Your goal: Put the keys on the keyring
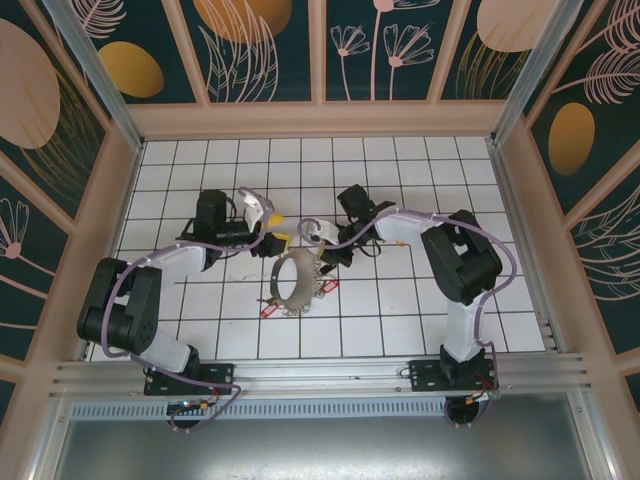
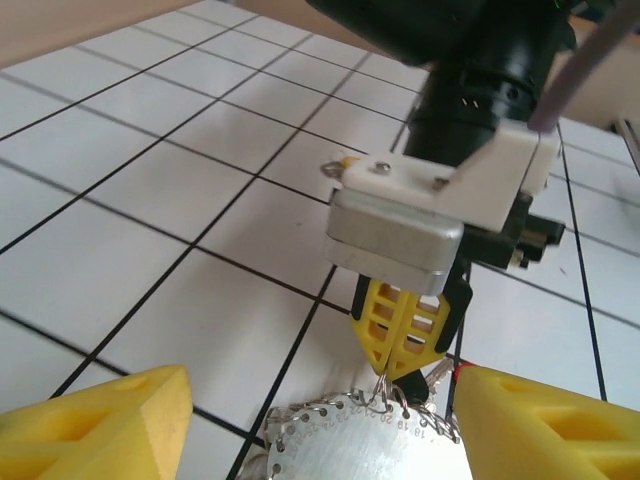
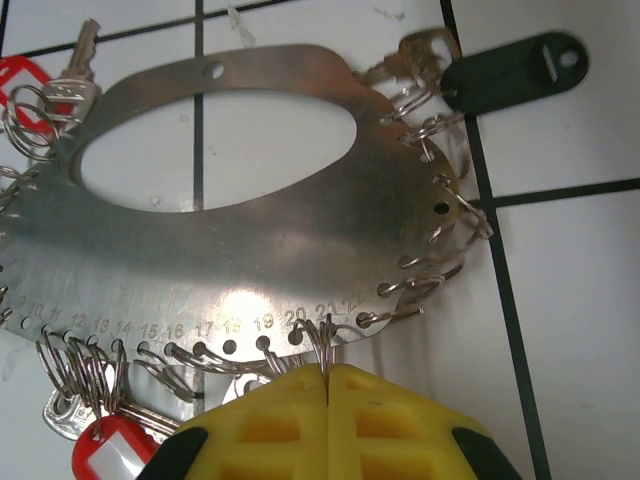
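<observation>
Squarely in the middle of the overhead frame, the keyring point(image 3: 250, 250) is seen laid flat on the white tiled table point(image 1: 420, 310), between the two arms. In the right wrist view its long axis is run from left to right across the frame, rising slightly toward the right. The oval opening is placed at upper left, and the numbered, fringed rim is turned toward the bottom edge. Red tags point(image 3: 110, 445) are shown at far left and lower left, and a black tag point(image 3: 510, 70) at upper right.

The right gripper point(image 3: 326, 385) is clenched at bottom centre, its yellow fingers pressed together on a small wire ring point(image 3: 322, 345) threaded at the rim beside the number 21. The left gripper point(image 2: 320, 435) is released, its yellow fingers point(image 2: 100, 430) parted toward the two lower corners of the left wrist view, above the keyring's edge.

The keys can be picked out with certainty. A pale yellow scrap point(image 2: 345, 162) with a small loop is glimpsed near the centre of that view, beside the right gripper's housing.
</observation>
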